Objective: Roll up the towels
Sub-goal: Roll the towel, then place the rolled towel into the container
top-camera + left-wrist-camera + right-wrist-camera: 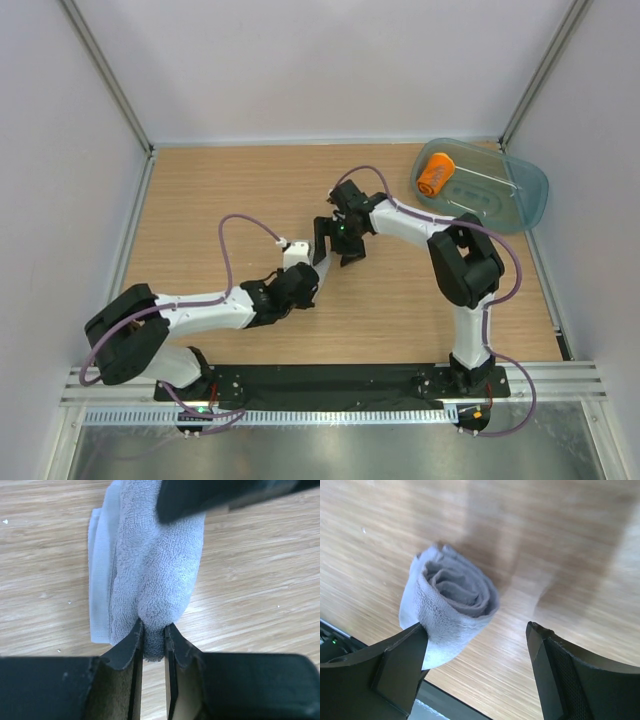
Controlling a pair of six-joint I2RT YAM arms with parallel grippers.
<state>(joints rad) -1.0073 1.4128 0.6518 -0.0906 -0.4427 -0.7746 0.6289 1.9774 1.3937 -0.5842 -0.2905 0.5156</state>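
Your left tool (154, 641) is almost together. It pinches one end of the grey towel (160, 565) between its two fingers. Your right tool (476, 630) is wide apart and holds nothing. The towel sits in the gap between its fingers, just beside one of them. You cannot tell if that finger touches it.

The grey towel is rolled up, but the roll is loose. You can see the soft rings at its open end, and a flat flap sticks out along one side. It lies on the counter (200, 200) near the middle.

This looks like the last part of the grey roll. To do it well, hold the pinch firm so the roll does not spring open. Bring the right tool over the middle of the roll, not the end. Close it slowly, so the rings do not get squashed flat. Do not pull hard with the left tool, or the inside may slide out. Tuck the flap under if you can.

The orange towel (435, 172) is rolled too. It lies in the tub (525, 190) at the far right, well apart from both tools.
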